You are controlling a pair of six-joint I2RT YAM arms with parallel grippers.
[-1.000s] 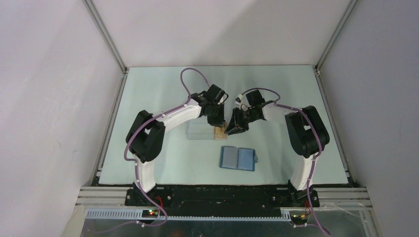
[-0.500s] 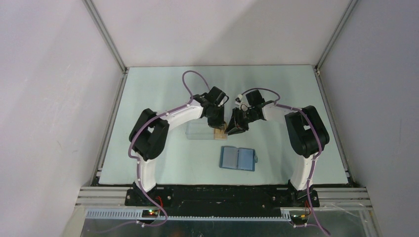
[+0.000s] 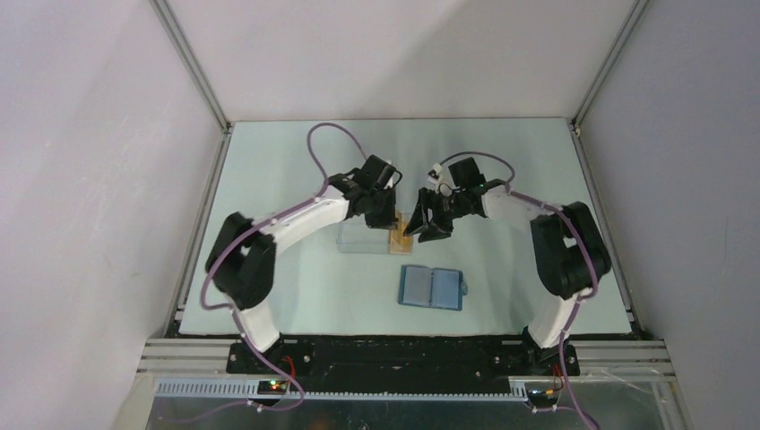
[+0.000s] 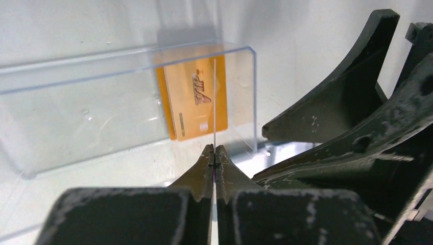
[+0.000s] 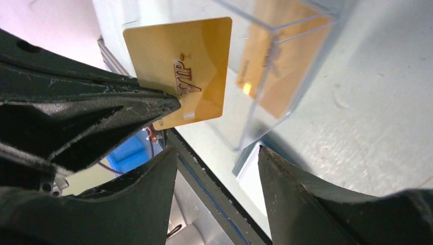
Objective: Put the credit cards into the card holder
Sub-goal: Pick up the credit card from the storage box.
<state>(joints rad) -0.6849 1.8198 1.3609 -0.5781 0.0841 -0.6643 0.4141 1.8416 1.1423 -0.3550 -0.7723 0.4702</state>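
Pinching a thin gold credit card [image 5: 178, 71] in the left jaws beside the clear plastic box [image 4: 76, 102] (another orange card [image 4: 191, 99] inside), right jaws spread alongside, likely for carrying to the open blue wallet-style card holder [image 3: 431, 288] on the tabletop [image 3: 296, 296].

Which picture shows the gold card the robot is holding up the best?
The right wrist view: the held card faces the camera, with its VIP lettering readable. The left wrist view sees only its thin edge, and the top view shows just a tiny tan patch.
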